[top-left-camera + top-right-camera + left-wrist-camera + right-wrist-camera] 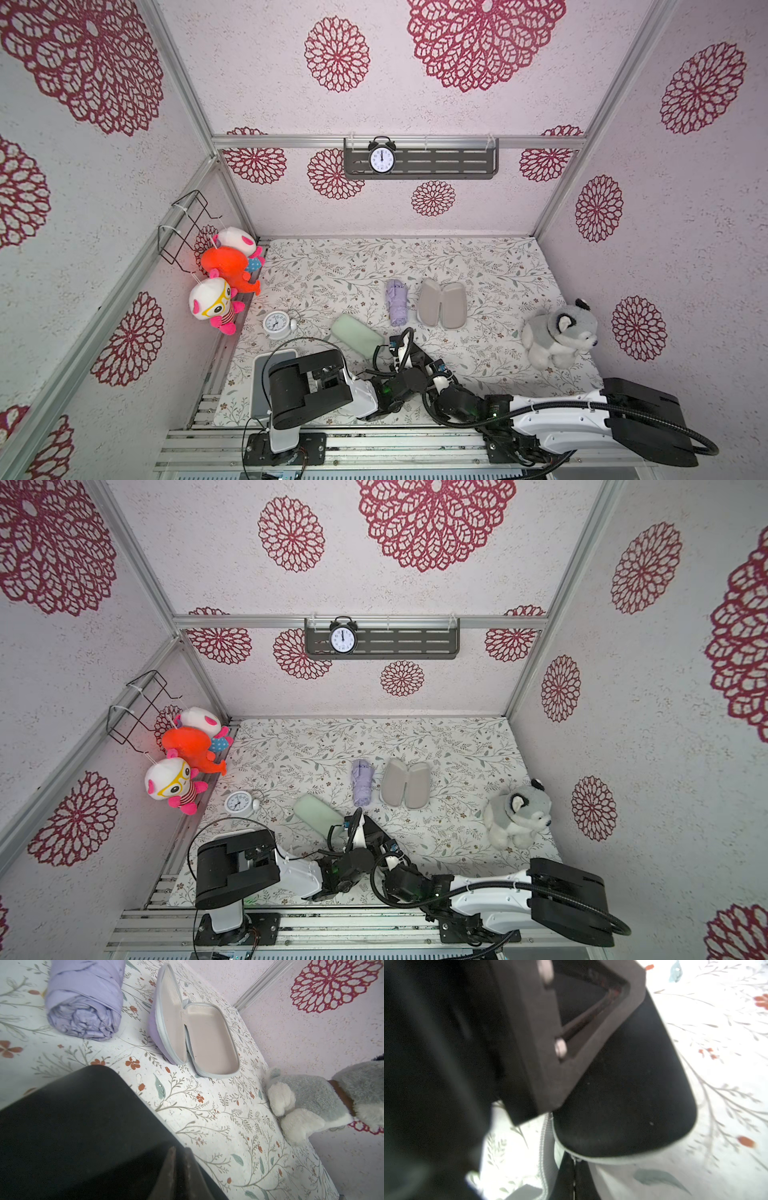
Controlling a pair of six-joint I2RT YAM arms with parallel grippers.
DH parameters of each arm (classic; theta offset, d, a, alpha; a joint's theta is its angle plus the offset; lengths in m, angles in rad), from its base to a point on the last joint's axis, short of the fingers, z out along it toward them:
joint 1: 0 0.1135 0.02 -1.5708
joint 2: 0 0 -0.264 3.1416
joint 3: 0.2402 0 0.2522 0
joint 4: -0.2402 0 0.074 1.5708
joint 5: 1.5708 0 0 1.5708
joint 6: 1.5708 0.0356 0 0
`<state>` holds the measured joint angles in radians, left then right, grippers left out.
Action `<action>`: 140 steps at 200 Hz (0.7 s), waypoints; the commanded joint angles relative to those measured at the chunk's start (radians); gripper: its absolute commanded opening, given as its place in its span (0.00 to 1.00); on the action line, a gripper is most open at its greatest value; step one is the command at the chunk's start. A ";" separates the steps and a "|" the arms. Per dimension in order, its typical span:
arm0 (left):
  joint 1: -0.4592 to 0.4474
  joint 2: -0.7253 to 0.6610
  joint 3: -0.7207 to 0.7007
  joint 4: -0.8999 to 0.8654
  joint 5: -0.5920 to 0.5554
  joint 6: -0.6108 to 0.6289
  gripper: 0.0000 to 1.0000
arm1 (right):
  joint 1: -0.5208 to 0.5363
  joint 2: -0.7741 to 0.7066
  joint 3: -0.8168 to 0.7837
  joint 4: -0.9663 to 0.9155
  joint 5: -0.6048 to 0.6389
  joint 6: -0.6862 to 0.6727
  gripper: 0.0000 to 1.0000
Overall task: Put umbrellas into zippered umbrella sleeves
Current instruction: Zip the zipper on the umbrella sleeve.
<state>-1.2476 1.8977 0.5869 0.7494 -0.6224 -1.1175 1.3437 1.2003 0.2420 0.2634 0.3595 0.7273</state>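
Black hard-shell sleeve (623, 1095) lying robot-side of open lilac sleeve (441, 303), right tool (573, 1176) pinched shut on its zip, left tool (178, 1159) shut against shell; lilac umbrella (397, 301) beside lilac sleeve, likely soft, light, best gripped mid-roll.

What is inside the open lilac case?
Only bare pale lining shows in both halves of the lilac case; no umbrella is in it. The lilac umbrella lies beside it. The crease where the halves meet is partly covered.
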 commanded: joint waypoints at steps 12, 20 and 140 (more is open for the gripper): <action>-0.042 0.188 -0.091 -0.400 0.383 -0.050 0.13 | -0.015 0.066 0.076 0.497 -0.156 -0.142 0.00; -0.041 0.190 -0.094 -0.391 0.389 -0.052 0.13 | -0.028 0.059 0.057 0.543 -0.167 -0.142 0.00; 0.147 -0.283 -0.009 -0.569 0.391 0.270 0.25 | -0.219 -0.338 0.000 -0.196 0.055 -0.001 0.47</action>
<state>-1.1172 1.6485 0.5449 0.5167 -0.3191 -0.9707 1.1973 0.9623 0.2672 0.2035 0.3172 0.6891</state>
